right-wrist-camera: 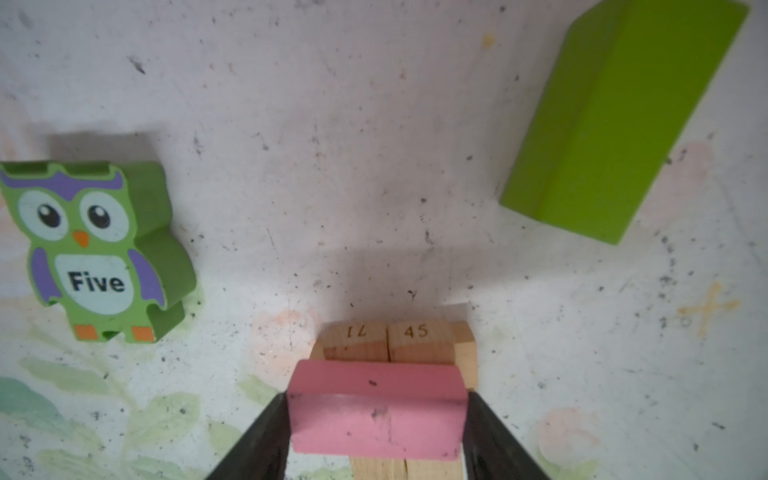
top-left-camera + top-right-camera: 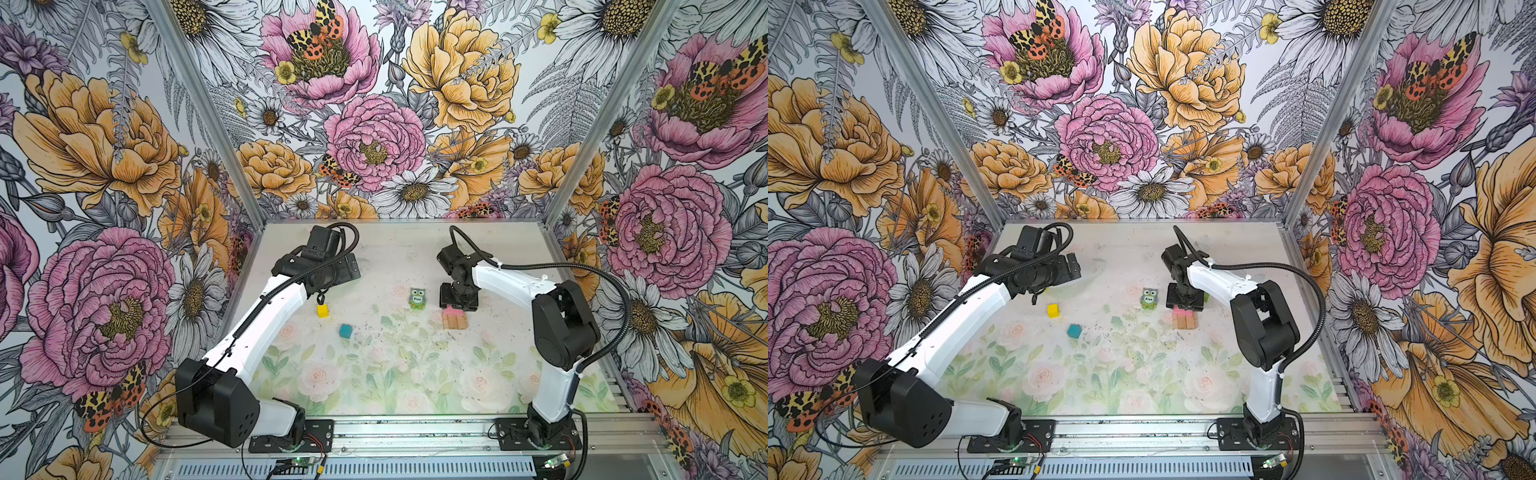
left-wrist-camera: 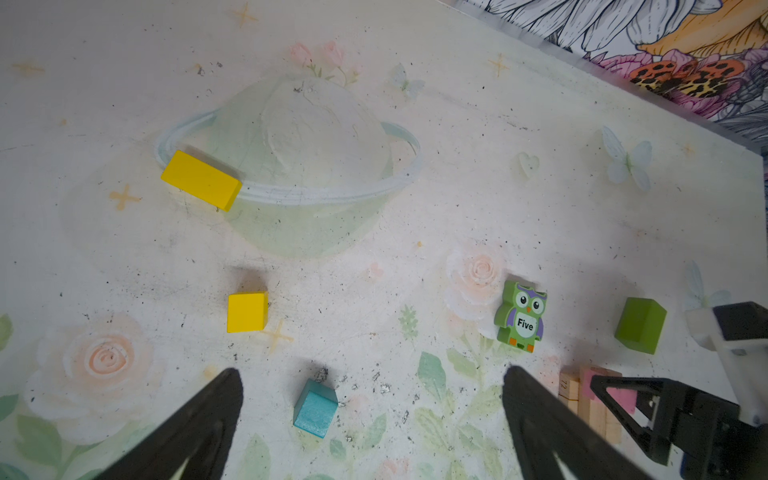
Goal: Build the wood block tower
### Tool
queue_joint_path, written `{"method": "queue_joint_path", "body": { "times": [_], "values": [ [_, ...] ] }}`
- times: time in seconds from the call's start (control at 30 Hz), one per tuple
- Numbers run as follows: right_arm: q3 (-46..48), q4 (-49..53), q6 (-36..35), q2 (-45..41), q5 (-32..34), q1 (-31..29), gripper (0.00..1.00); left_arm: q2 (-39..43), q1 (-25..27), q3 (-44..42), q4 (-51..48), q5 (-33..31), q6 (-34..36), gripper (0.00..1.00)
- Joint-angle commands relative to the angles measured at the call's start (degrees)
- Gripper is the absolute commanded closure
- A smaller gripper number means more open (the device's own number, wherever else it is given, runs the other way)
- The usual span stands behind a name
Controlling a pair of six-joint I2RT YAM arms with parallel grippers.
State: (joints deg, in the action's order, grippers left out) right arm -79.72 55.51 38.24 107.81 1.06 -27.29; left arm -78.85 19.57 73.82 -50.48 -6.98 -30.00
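Wood, painted and small: likely light, stiff, a touch slick, so best taken across the flat ends. Pinching pink bar end to end with right gripper, crosswise atop tan bars, four o'clock of owl piece. Spread wide and empty, well off at ten o'clock: left gripper. Flat scuffed table, room aplenty; lime-green bar nearest, one o'clock of the pink bar.

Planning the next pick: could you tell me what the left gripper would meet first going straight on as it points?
Probably the teal cube, which lies between the left gripper's open fingers in its wrist view; depth is unclear, so bare table is possible.
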Motion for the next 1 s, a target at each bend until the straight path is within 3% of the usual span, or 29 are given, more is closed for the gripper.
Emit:
{"method": "queue_joint_path", "body": {
  "times": [0.0, 0.37, 0.73, 0.97],
  "values": [
    [-1.12, 0.66, -0.01, 0.88, 1.31, 0.13, 0.33, 1.24, -0.55, 0.15, 1.41, -0.29, 0.2, 0.01],
    [-1.25, 0.96, -0.08, 1.0, 1.57, -0.05, 0.31, 1.94, -1.13, -0.15, 1.37, -0.8, 0.24, 0.01],
    [-1.48, 1.49, -0.08, 0.82, 1.58, -0.13, 0.41, 2.3, -1.37, -0.05, 1.38, -0.95, 0.46, 0.01],
    [-1.49, 2.43, -0.75, -1.17, 2.3, -0.16, 0.41, 2.21, -1.55, 0.44, 1.36, -0.83, 0.81, 0.01]
  ]
}}
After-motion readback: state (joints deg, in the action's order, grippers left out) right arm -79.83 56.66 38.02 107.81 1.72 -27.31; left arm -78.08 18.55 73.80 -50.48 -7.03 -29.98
